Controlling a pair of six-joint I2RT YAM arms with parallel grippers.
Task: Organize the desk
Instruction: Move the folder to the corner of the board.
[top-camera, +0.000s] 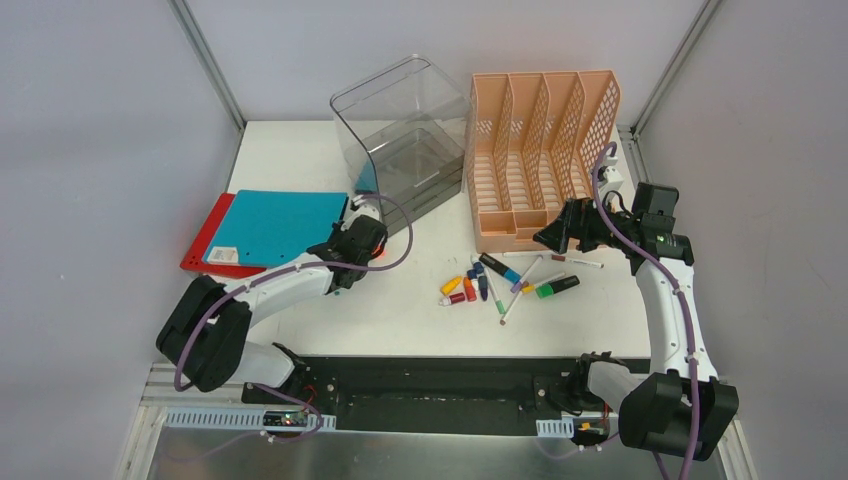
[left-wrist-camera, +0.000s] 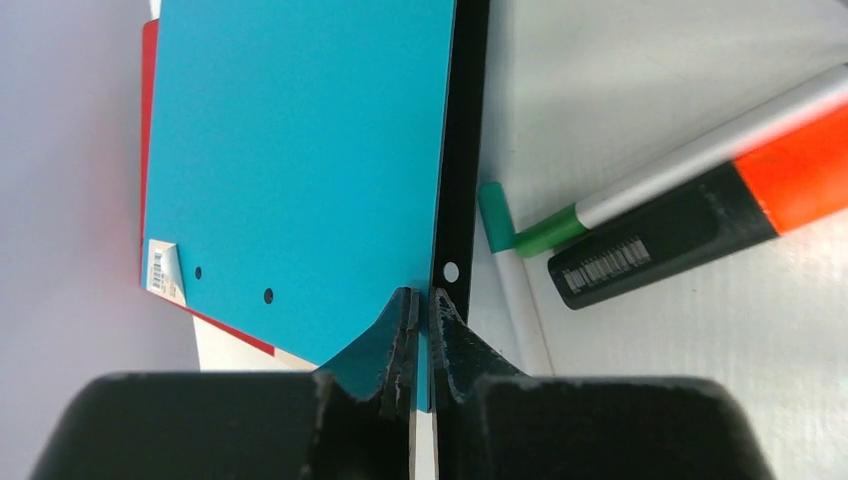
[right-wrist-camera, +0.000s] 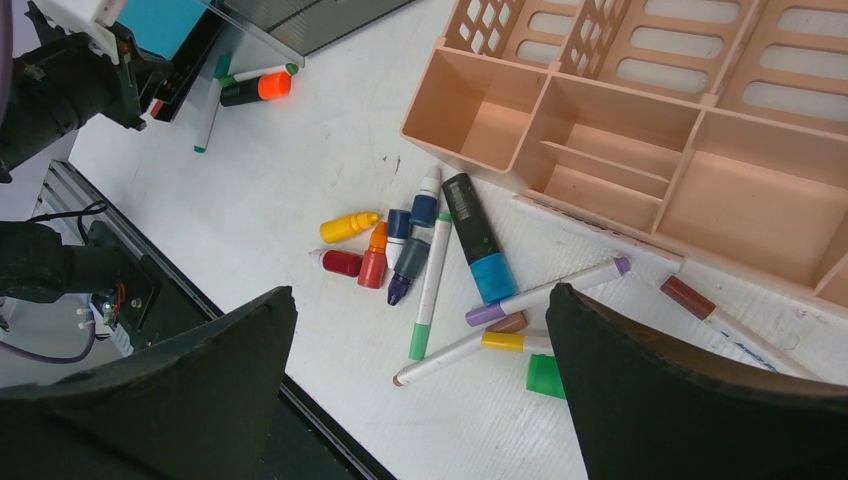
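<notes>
Pinching teal folder, left end effector hides its edge; right end effector wide.

Matt white desk, peach plastic rack

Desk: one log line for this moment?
left gripper: shut on teal folder | right gripper: open, above pens | desk: pens loose
</notes>
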